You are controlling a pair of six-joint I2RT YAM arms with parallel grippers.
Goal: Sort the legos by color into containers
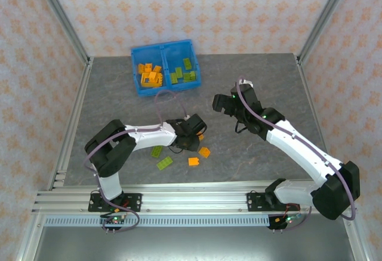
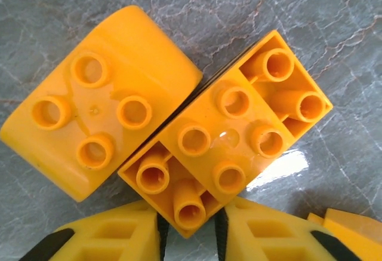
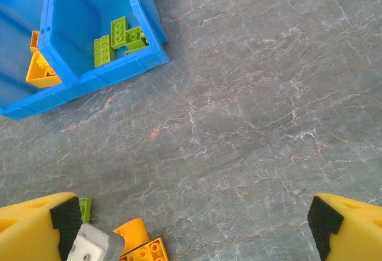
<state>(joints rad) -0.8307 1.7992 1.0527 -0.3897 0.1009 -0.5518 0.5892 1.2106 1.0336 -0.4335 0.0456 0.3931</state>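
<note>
Orange brick (image 2: 233,141) corner between left tool's parted fingers, curved orange piece (image 2: 101,106) just beside; right tool (image 3: 191,225) spread.

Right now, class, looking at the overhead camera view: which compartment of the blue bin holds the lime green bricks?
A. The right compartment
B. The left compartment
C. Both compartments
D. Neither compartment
A: in the top view the lime green bricks lie in the right compartment of the blue bin, while the orange bricks sit on the other side of the divider.
</note>
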